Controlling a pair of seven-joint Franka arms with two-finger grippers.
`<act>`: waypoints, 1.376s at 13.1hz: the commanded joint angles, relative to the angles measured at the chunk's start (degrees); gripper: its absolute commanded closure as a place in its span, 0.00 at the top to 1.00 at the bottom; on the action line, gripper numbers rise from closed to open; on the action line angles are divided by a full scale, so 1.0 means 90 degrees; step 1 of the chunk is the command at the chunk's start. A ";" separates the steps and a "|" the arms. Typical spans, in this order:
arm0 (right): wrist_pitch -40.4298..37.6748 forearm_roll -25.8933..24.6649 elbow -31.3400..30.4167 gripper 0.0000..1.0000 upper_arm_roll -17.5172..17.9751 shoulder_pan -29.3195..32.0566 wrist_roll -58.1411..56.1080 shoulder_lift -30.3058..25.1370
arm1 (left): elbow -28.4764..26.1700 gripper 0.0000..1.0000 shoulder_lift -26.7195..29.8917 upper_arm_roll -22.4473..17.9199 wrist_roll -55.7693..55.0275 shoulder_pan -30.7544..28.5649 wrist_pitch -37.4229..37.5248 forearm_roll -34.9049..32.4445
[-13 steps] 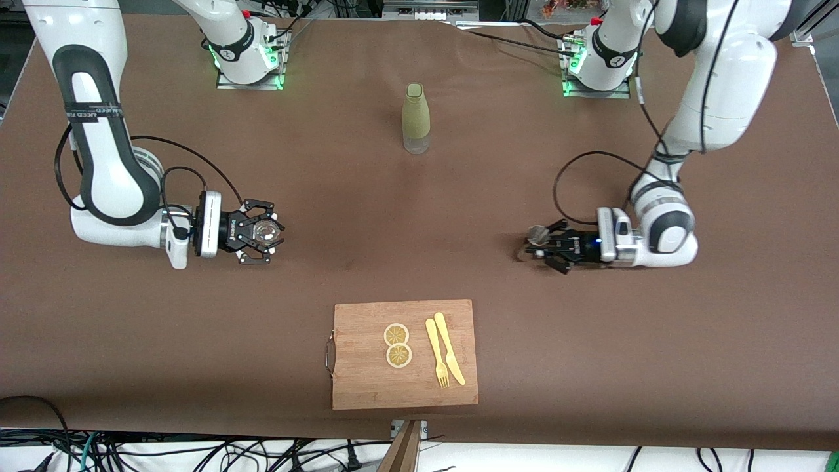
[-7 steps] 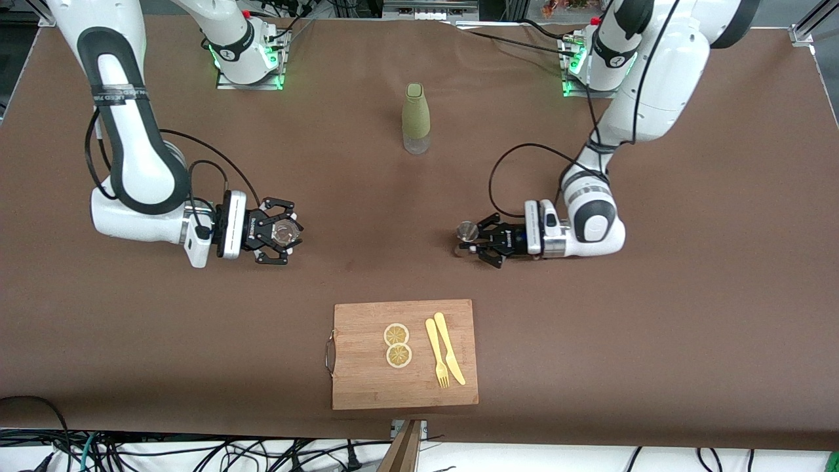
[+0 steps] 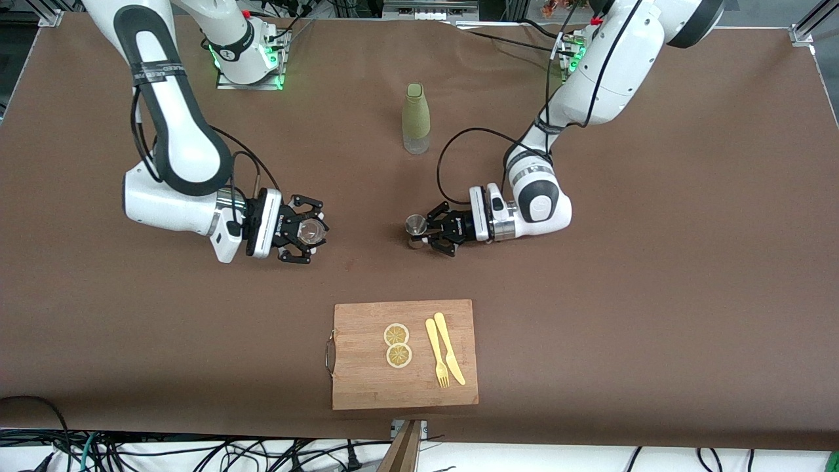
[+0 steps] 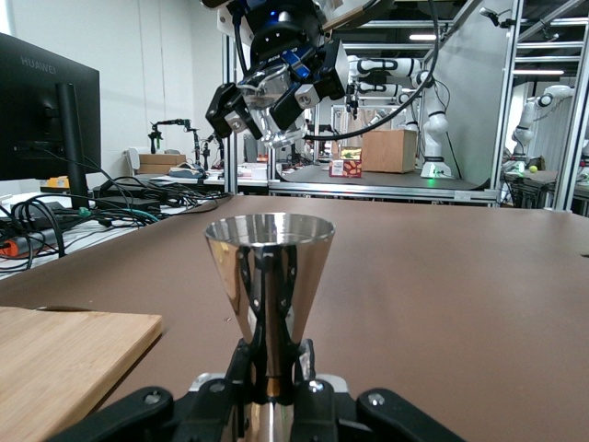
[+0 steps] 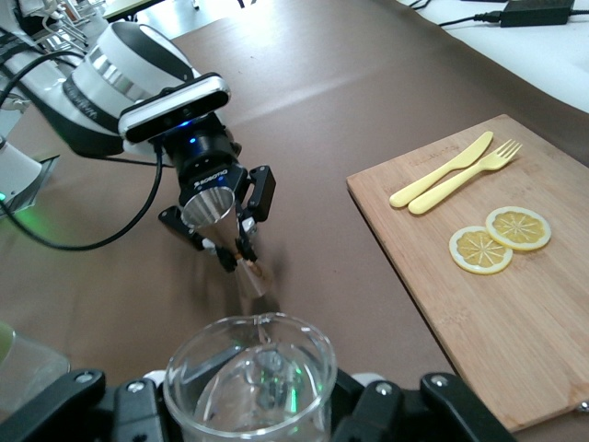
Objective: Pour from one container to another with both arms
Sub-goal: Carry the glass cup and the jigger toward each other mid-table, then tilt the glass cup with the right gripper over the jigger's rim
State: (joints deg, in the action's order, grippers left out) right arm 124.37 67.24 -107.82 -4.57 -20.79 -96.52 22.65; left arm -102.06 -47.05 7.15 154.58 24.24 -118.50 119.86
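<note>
Toward the right arm's end of the brown-covered worktop, the right arm's black fingered gripper hangs over the cloth, its fingers clenched around a clear round glass beaker with a pouring lip. That beaker stands upright in the grasp, its open mouth facing up, as the right wrist view shows. The left white jointed arm's gripper is low and roughly level, the right one's higher and sloping down, the two pointing at each other along the worktop's length.

Near the worktop's middle, close to the edge where the bases stand, an olive-green bottle with a clear base stands upright. Close to the camera-side edge lies a rectangular bamboo cutting board with a metal handle, carrying two round lemon slices and a pale yellow plastic fork and knife side by side, their long axes running from the camera-side edge toward the bases.

Over the cloth between bottle and board, the left arm's black fingered gripper grasps a shiny steel cone-shaped jigger at its narrow waist. Its long axis is vertical, wide mouth up.
</note>
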 commanded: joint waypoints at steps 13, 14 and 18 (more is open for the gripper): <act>0.1387 -0.0107 -0.0128 0.28 -0.0019 -0.1176 0.1399 -0.0203 | 0.1174 0.00 -0.0544 0.0094 0.0285 0.0861 -0.1091 0.1174; 0.1367 -0.0205 -0.0158 0.28 -0.0019 -0.1166 0.1379 -0.0241 | 0.1174 0.00 -0.0554 0.0094 0.0285 0.0861 -0.1091 0.1174; 0.1338 -0.0497 -0.0645 0.28 0.0019 -0.1079 0.1340 -0.0670 | 0.1183 0.00 -0.0554 0.0085 0.0285 0.0861 -0.1159 0.1164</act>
State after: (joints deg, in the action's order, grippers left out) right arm 136.23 64.99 -109.23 -4.77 -30.80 -85.04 21.00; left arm -93.21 -51.05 7.81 154.85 31.59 -128.00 128.08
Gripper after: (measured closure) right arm 0.722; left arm 0.793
